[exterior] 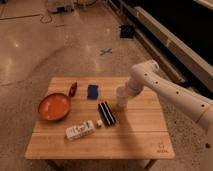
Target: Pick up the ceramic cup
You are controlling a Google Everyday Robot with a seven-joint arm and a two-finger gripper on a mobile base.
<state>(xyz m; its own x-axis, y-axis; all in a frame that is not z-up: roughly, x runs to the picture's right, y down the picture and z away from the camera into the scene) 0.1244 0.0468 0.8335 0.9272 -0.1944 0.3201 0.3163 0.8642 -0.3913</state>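
Claw (121, 103) is at the small pale cylindrical ceramic cup (120, 95) near the wooden desk's (140, 137) right-centre, grip state unclear to you, so confirm the grip before carrying on.

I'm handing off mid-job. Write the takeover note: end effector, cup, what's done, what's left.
End effector: over the table's right-centre, at the cup, grip state unclear.
Cup: at the gripper, whether on or off the table unclear, right of the blue block, behind the black case.
Done: end effector brought to the cup; whether it's gripped or lifted yet can't be told.
Left: confirm the grip, then the lift if it's still to do.
Nearby: orange bowl at left, bottle lying near the front.
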